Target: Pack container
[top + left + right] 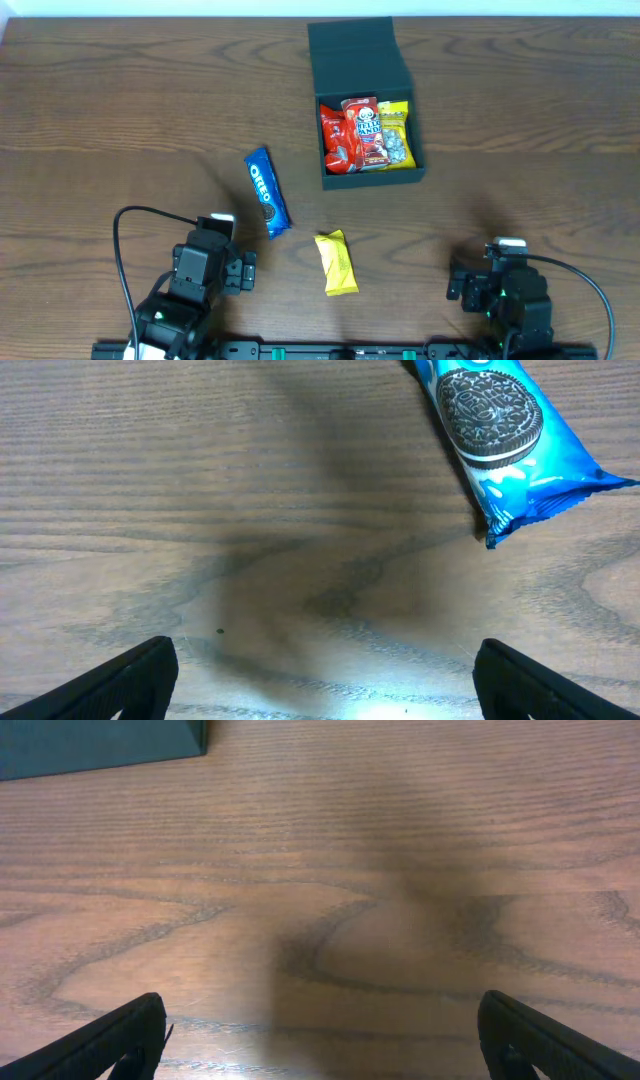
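Note:
The dark green-black container (330, 55) stands at the back centre with its flap lid folded back; red and yellow snack packets (365, 135) lie inside. A blue Oreo packet (267, 192) lies on the table to its left, and a yellow packet (336, 263) lies nearer the front. My left gripper (218, 232) sits near the front left, open and empty, with the Oreo packet (500, 435) ahead to its right. At the front right, my right gripper (505, 255) is also open and empty; a corner of the container (100, 742) shows at its far left.
The wooden table (120, 120) runs to a pale edge at the back. Black cables (125, 250) loop from both arms near the front edge.

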Motion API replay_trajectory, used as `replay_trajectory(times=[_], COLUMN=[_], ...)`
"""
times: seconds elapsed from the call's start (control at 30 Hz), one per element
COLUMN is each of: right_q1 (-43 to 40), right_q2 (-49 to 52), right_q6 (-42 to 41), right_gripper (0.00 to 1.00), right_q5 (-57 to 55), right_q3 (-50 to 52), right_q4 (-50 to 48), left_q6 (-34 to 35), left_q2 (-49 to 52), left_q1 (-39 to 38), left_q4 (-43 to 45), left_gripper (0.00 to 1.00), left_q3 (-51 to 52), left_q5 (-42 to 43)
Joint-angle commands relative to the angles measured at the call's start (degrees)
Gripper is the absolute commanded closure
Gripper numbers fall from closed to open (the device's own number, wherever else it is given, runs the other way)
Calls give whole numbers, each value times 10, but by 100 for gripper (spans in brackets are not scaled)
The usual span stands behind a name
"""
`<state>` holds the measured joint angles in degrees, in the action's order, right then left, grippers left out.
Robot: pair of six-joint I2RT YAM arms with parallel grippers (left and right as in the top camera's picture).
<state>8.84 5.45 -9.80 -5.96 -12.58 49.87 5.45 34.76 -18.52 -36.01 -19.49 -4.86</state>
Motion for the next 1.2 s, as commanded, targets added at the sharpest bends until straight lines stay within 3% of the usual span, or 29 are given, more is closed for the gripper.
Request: replay_trajectory(times=[0.0,0.73,0.87,1.03,1.17], right_q1=[-9,-9,-9,-9,-9], right_q2=[-5,-5,-5,-5,-5], right_q6=[5,5,5,5,5], right_gripper=[1,1,1,1,1], right_q5=[4,4,4,4,4], right_q3=[7,7,7,7,7], right_q4=[2,2,3,3,3], left_q6=[-10,-10,-9,41,56], left_q2=[-2,7,45,144,222], left_q1=[2,2,1,-2,-32], left_q4=[-2,11,-31,-89,-87], left_gripper=[5,5,4,5,5], left_q3=[-2,-6,-64,-214,-314], left_q5=[-2,-22,-20,97,116])
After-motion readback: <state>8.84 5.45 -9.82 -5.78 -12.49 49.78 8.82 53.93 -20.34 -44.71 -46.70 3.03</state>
